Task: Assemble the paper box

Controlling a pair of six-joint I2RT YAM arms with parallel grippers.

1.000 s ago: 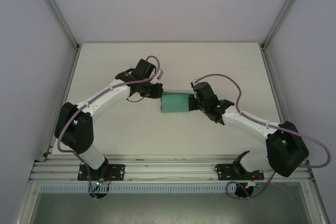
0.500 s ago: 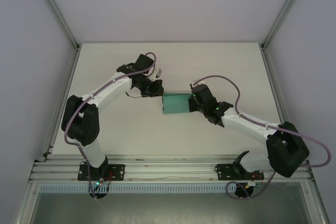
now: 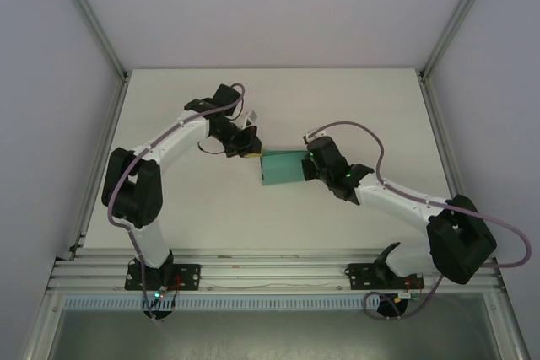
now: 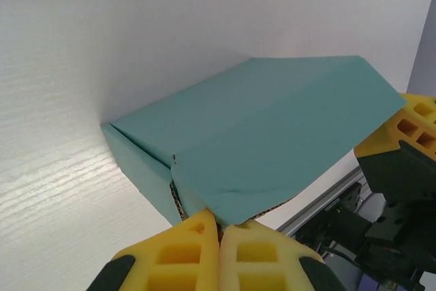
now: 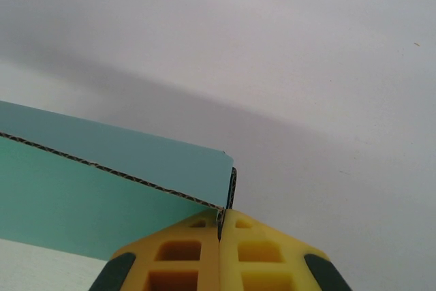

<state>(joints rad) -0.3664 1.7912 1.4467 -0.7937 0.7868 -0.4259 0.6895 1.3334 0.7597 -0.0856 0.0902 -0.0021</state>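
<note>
The paper box (image 3: 283, 167) is teal-green card, partly folded, and is held above mid-table between my two grippers. My left gripper (image 3: 251, 150) is at its left end. In the left wrist view the yellow fingertips (image 4: 204, 226) are shut with a corner of the box's top flap (image 4: 272, 127) pinched at their tips. My right gripper (image 3: 309, 167) holds the right end. In the right wrist view this gripper (image 5: 221, 219) is shut on the corrugated edge of a teal wall (image 5: 102, 195). Its yellow finger (image 4: 409, 131) shows beyond the box in the left wrist view.
The white table (image 3: 354, 99) stretches behind and beside the box. An aluminium rail (image 3: 270, 276) with both arm bases runs along the near edge. Frame posts (image 3: 93, 23) rise at the back corners.
My left arm has turned its gripper, which stays at the box's left end. The box and my right gripper have barely moved.
</note>
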